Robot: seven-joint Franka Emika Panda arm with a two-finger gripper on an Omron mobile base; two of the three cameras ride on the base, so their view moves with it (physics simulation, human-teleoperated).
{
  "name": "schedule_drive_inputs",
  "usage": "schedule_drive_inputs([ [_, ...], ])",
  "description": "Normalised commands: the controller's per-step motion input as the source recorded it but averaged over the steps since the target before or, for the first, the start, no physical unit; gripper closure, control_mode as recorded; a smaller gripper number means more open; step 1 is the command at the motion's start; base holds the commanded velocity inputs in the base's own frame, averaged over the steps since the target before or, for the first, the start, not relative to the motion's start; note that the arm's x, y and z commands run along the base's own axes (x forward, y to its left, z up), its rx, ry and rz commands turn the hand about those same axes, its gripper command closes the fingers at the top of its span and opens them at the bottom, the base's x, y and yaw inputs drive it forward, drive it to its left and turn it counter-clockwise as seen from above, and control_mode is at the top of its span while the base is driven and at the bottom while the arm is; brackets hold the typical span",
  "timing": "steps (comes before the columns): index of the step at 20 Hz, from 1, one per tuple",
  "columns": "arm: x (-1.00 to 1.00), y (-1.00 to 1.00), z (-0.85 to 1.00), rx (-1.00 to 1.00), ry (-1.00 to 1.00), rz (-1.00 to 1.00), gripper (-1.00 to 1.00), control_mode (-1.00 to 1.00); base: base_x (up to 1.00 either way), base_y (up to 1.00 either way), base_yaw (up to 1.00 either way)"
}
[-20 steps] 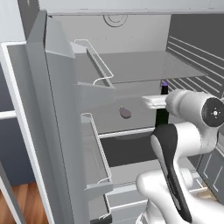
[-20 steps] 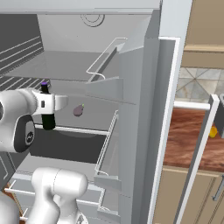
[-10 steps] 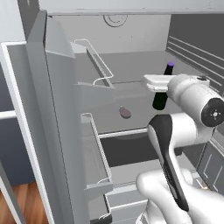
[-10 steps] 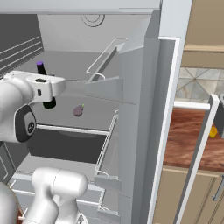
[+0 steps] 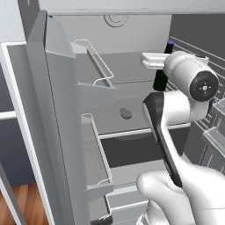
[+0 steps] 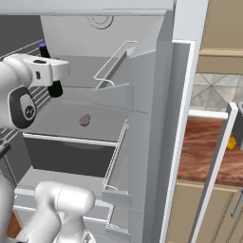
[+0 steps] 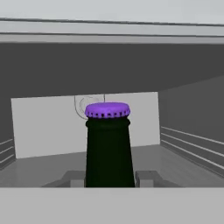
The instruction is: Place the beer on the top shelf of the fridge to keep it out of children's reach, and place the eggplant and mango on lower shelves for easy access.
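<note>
Left base view: the white gripper hides just the beer's middle; its purple cap, neck and dark lower body show at 1 o'clock, above the top shelf (image 5: 118, 72). The eggplant (image 5: 125, 113) lies on a lower shelf (image 5: 132, 132).

Right base view: the gripper (image 6: 55, 76) covers the bottle's middle. A yellow thing at 3 o'clock is cut off by the fridge (image 6: 156, 142) door.

Hand view: the jaws are clamped on the upright bottle's body.
</note>
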Motion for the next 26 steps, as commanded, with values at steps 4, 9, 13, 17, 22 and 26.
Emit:
schedule_drive_inputs([
  [4, 0.5, 0.0, 0.0, 0.0, 0.0, -0.02, 1.0, -1.0, 0.0, 0.0, 0.0],
  [9, 0.64, 0.0, 0.0, 0.0, 0.0, -0.01, 1.0, -1.0, 0.0, 0.0, 0.0],
  [13, 0.64, -0.01, 0.0, 0.0, -0.01, 0.0, 1.0, -1.0, 0.0, 0.0, 0.0],
  [17, 0.68, -0.01, -0.06, 0.0, 0.0, 0.0, 1.0, -1.0, 0.0, 0.0, 0.0],
  [22, 0.53, 0.0, -0.37, 0.0, 0.0, 0.0, 1.0, -1.0, 0.0, 0.0, 0.0],
  [26, 0.43, 0.0, -0.45, 0.0, 0.0, 0.0, 1.0, -1.0, 0.0, 0.0, 0.0],
])
